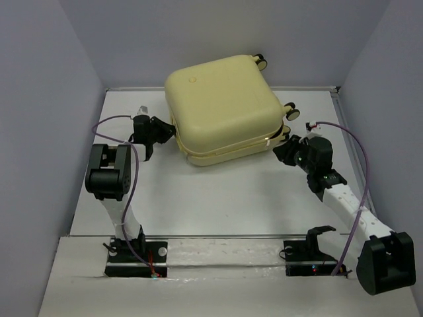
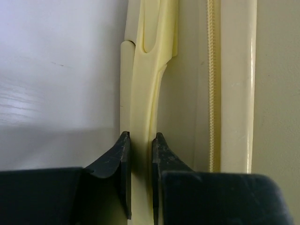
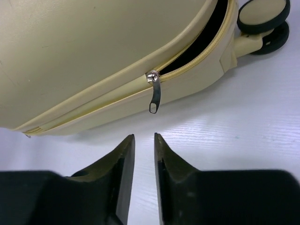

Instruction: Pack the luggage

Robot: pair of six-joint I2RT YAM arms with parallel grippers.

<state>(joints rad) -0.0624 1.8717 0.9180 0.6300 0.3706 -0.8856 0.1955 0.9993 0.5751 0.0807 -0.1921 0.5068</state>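
Though smooth-shelled, round-cornered pale yellow luggage (image 1: 225,109) with a ridged zipper (image 3: 192,50).

Pale yellow hard-shell luggage (image 1: 221,105), flat at far centre, zip (image 3: 197,44) partly open near wheels (image 3: 262,21).

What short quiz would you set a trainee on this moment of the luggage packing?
1. True or false: the luggage is zipped shut all the way round.
2. What lies between the fingers of the left gripper? A) a folded shirt B) the luggage's pale handle C) nothing
3. Which small metal part hangs just ahead of the right gripper?
Key: 1 false: a gap near the wheel shows the black lining. 2 B. 3 the zipper pull.
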